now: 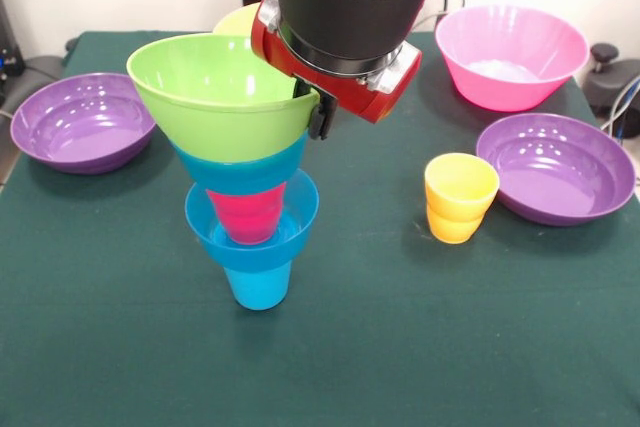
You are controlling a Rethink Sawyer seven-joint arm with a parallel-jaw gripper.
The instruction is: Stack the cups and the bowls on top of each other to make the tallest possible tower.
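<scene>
The tower stands left of centre on the green cloth. From the bottom it is a blue cup (258,285), a small blue bowl (250,237), a pink cup (246,215), a second blue bowl (240,169) and a lime green bowl (215,97) on top. The green bowl tilts slightly. My gripper (312,107) comes down from above and straddles the green bowl's right rim, shut on it, with one black finger (320,119) outside the wall. A yellow cup (460,197) stands upright to the right, apart from the tower.
One purple bowl (80,122) lies at the left edge and another purple bowl (557,167) at the right. A pink bowl (510,55) sits at the back right. The pale rim of a further bowl (238,19) shows behind the arm.
</scene>
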